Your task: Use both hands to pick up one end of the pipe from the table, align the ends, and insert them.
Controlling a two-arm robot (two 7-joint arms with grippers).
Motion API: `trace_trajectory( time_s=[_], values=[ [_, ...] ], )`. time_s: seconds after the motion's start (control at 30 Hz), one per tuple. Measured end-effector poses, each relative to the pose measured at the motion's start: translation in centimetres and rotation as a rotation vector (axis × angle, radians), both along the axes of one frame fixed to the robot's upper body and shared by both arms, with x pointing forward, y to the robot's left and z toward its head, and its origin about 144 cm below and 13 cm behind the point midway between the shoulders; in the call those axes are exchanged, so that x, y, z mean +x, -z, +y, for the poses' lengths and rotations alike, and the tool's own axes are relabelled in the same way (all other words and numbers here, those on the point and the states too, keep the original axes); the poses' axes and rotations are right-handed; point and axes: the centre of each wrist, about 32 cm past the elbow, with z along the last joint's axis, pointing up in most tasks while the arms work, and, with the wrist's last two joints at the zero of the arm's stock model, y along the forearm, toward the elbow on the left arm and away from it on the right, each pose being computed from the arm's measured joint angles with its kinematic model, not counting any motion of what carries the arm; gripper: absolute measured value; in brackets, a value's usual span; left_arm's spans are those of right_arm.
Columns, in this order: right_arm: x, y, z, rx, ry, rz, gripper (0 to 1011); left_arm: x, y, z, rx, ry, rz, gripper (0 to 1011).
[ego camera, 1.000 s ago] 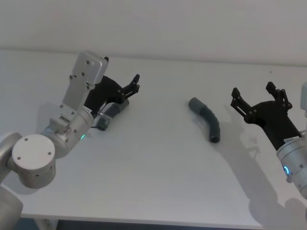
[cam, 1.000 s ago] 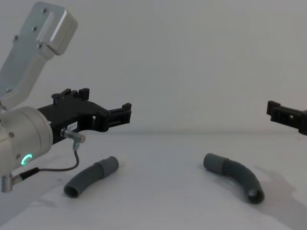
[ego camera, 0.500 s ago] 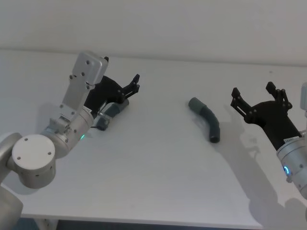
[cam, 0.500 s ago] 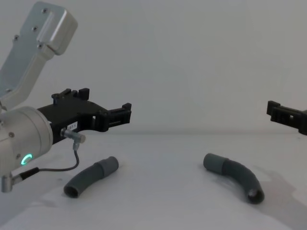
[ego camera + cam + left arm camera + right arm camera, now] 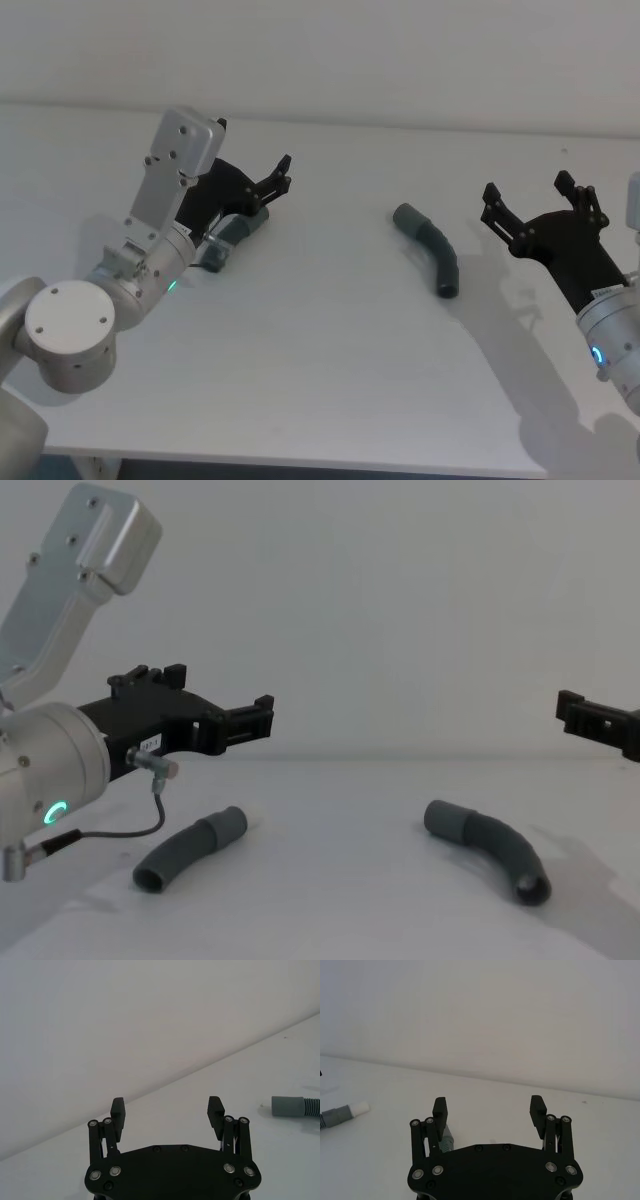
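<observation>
Pipe's left piece (image 5: 190, 848) lies toward the left edge of the surface (image 5: 320, 350), under the spread left pincer (image 5: 285, 173); right piece (image 5: 432, 245) lies near the spread right pincer (image 5: 527, 188).

We are viewing two pipe pieces lying well apart on the table (image 5: 330, 340), with bare surface around each. The left gripper (image 5: 284, 173), fingers spread, is hovering over the left piece (image 5: 190, 848). The right gripper (image 5: 526, 186), fingers also spread, is facing the right piece (image 5: 432, 245) across bare table.
</observation>
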Motion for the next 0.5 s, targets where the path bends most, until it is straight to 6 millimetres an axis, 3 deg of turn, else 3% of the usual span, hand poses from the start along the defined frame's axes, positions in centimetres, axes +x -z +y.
trace_trajectory(
  time_s=[0.5],
  values=[
    [0.00,0.00,0.00,0.000,0.000,0.000,1002,0.00,0.00,0.00,0.000,0.000,0.000,1002]
  ],
)
